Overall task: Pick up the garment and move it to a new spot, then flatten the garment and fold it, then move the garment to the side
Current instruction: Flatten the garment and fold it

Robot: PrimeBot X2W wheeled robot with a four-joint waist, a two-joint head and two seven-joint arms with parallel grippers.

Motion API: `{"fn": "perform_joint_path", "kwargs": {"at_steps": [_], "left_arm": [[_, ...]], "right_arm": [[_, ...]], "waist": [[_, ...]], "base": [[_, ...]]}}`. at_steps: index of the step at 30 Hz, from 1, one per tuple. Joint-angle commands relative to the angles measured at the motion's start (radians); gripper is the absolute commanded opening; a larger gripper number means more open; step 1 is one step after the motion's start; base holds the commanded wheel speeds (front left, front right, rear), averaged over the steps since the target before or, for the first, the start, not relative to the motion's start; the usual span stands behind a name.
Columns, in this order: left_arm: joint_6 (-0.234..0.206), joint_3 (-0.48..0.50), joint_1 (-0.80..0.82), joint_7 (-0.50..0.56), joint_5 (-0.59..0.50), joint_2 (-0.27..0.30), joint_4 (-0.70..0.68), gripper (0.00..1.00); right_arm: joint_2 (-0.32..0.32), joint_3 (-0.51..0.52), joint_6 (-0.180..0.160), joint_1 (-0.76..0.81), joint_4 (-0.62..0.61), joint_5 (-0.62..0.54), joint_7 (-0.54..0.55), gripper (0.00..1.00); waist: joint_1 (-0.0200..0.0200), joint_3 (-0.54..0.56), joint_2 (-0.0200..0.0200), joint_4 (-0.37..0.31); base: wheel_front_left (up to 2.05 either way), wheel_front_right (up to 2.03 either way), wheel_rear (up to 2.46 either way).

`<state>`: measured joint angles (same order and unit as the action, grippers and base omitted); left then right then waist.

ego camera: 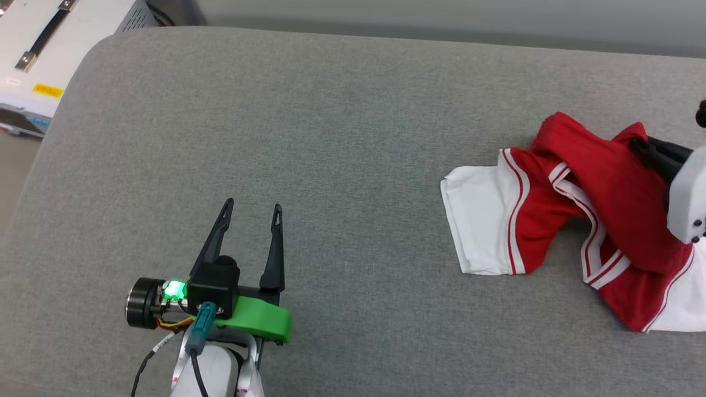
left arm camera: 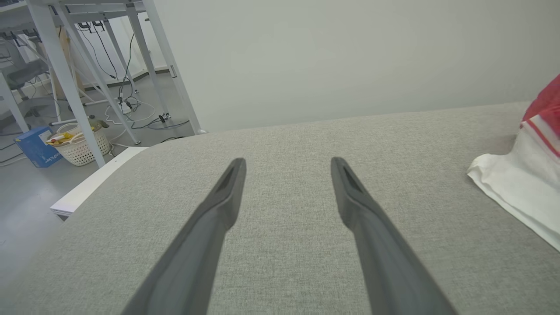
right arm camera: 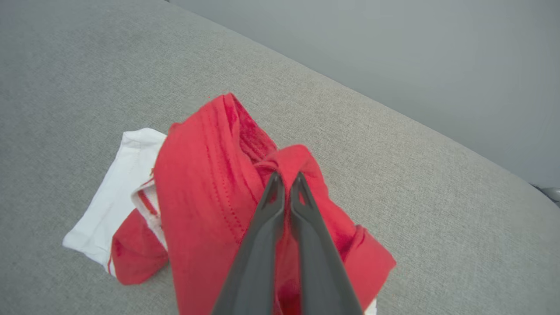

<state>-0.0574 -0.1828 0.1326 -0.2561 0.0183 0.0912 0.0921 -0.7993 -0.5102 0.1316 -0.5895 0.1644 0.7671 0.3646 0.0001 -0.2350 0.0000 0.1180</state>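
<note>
Surroundings: a white cabinet (ego camera: pixel 49 49) is sitting off the counter's (ego camera: pixel 331 138) upper-left corner in the head view. At the upper left of the left wrist view, white frame legs (left arm camera: pixel 65 87), a basket (left arm camera: pixel 81 146), a blue box (left arm camera: pixel 35 146) and loose cables (left arm camera: pixel 127 100) are standing or lying on the floor.
In the way: in the head view the right end effector's fingers are hiding part of a raised red fold.
Garment place: the garment (ego camera: pixel 606 193) is lying bunched at the right of the head view, running off the right edge, well apart from the left end effector.
Garment axis: its long axis is running from mid-right down to the lower right edge. A white sleeve (ego camera: pixel 480 226) is pointing toward the frame's left, its opening facing left.
Right end effector (right arm camera: pixel 288 176): its fingers are pressing together, pinching a peak of red cloth at the centre of the right wrist view.
Left end effector (ego camera: pixel 252 205): it is hovering at lower left with its fingers spreading wide, holding nothing.
Counts: one garment with two white patches showing, two end effectors, one basket, one box.
</note>
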Motion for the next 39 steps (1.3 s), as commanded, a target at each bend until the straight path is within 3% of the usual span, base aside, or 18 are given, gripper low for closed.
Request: {"fn": "perform_joint_path", "kwargs": {"at_steps": [1,8,13,18,19,20,21,26,31,36,39], "left_arm": [[0.0,-0.002,0.018,-0.006,-0.001,-0.007,0.0,1.0],[-0.003,-0.01,0.041,-0.006,0.005,-0.016,-0.001,1.0],[-0.005,-0.015,0.054,-0.006,0.005,-0.021,0.0,1.0],[-0.006,-0.013,0.061,-0.006,0.004,-0.021,0.006,1.0],[-0.004,-0.011,0.061,-0.006,0.003,-0.019,0.008,1.0],[-0.003,-0.009,0.06,-0.006,0.003,-0.017,0.01,1.0],[-0.002,-0.006,0.059,-0.006,0.003,-0.013,0.013,1.0],[0.008,0.01,0.042,-0.006,0.009,0.004,0.018,1.0],[0.03,0.024,0.033,-0.006,0.012,0.033,0.018,1.0],[0.088,0.029,0.071,-0.006,0.022,0.07,0.018,1.0],[0.129,0.03,0.123,-0.006,0.038,0.096,0.029,1.0]], "right_arm": [[0.013,-0.015,-0.001,-0.038,0.026,-0.008,0.015,0.0],[0.105,-0.059,-0.001,-0.214,0.331,-0.074,0.026,0.0],[0.174,-0.067,-0.001,-0.247,0.57,-0.067,0.024,0.0],[0.208,-0.094,-0.001,-0.237,0.663,-0.035,-0.018,0.0],[0.207,-0.103,-0.001,-0.236,0.665,-0.032,-0.045,0.28],[0.204,-0.111,-0.001,-0.233,0.664,-0.028,-0.068,0.76],[0.197,-0.12,-0.001,-0.231,0.659,-0.026,-0.103,1.0],[0.166,-0.148,-0.001,-0.209,0.62,-0.053,-0.32,1.0],[0.171,-0.11,-0.001,-0.158,0.578,-0.103,-0.559,1.0],[0.214,0.01,-0.001,-0.077,0.473,-0.188,-0.624,1.0],[0.272,0.156,-0.001,0.024,0.316,-0.288,-0.626,1.0]], "waist": [[-0.0001,-0.039,0.0,0.041],[-0.0001,-0.098,0.0,0.081],[-0.0001,-0.117,0.0,0.093],[-0.0001,-0.107,0.0,0.085],[-0.0001,-0.099,0.0,0.08],[-0.0001,-0.092,0.0,0.076],[-0.0001,-0.081,0.0,0.069],[-0.0001,-0.02,0.0,0.027],[-0.0001,0.036,0.0,-0.03],[-0.0001,0.067,0.0,-0.08],[-0.0001,0.072,0.0,-0.11]], "base": [[0.0,0.0,0.0],[0.0,0.0,0.0],[0.0,0.0,0.0],[0.0,0.0,0.0],[0.0,0.0,0.0],[0.0,0.0,0.0],[0.0,0.0,0.0],[0.0,0.0,0.0],[0.0,0.0,0.0],[0.0,0.0,0.0],[0.0,0.0,0.0]]}}
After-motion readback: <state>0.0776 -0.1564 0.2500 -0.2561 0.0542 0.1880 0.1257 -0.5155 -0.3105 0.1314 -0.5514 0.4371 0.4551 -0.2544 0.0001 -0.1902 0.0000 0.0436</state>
